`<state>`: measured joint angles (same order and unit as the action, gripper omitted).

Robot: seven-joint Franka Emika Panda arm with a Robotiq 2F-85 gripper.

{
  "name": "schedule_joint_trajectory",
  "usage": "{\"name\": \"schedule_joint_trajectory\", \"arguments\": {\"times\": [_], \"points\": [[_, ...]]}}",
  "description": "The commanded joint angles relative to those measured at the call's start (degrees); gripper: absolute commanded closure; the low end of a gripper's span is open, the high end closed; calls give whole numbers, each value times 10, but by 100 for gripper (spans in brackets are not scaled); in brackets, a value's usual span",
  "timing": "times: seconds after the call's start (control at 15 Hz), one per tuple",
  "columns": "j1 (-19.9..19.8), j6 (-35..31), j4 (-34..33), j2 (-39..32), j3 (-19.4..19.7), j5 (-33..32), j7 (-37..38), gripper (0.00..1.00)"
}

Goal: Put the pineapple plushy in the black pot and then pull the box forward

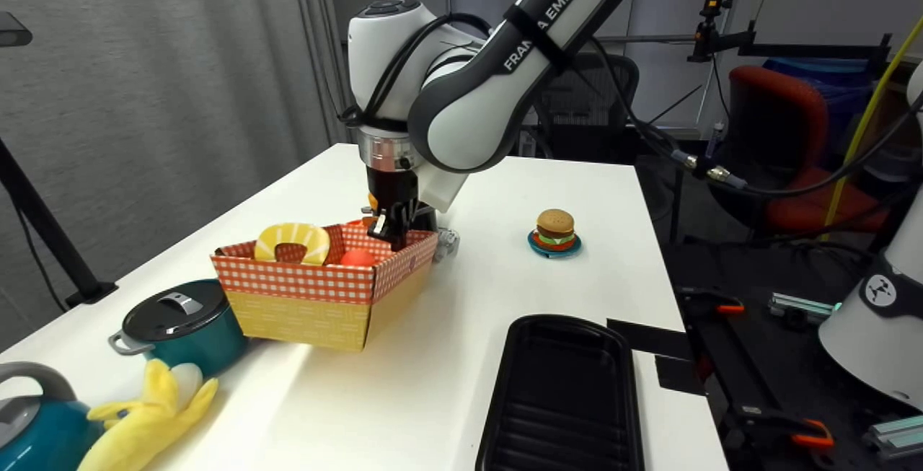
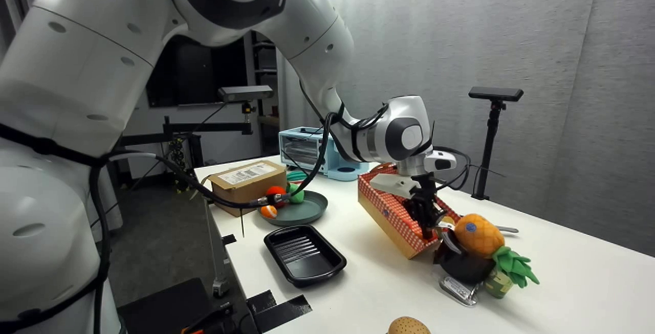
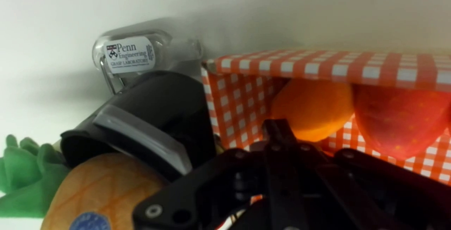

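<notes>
One gripper (image 3: 280,129), jaws clenched, apparently empty, stands inside one end of the box (image 2: 386,216); just past that end, the pineapple plushy (image 2: 480,236) lies at the black pot (image 3: 167,105), seating unclear.

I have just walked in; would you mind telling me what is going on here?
A Franka Emika arm is working at the red-and-white checkered box, which holds toy fruit. Its gripper looks shut and reaches just inside the end of the box beside the black pot, probably to pull the box forward. The pineapple plushy lies at the pot's mouth with its green leaves hanging outside; how deep it sits, I cannot tell.
</notes>
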<state>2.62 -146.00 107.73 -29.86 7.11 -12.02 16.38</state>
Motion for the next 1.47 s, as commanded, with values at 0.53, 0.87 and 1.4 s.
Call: {"name": "schedule_joint_trajectory", "arguments": {"times": [0.53,0.87,1.4], "points": [[8,34,16,-4,-5,27,20,100],[10,44,42,-3,-16,49,26,100],[23,39,86,11,-14,61,74,100]]}}
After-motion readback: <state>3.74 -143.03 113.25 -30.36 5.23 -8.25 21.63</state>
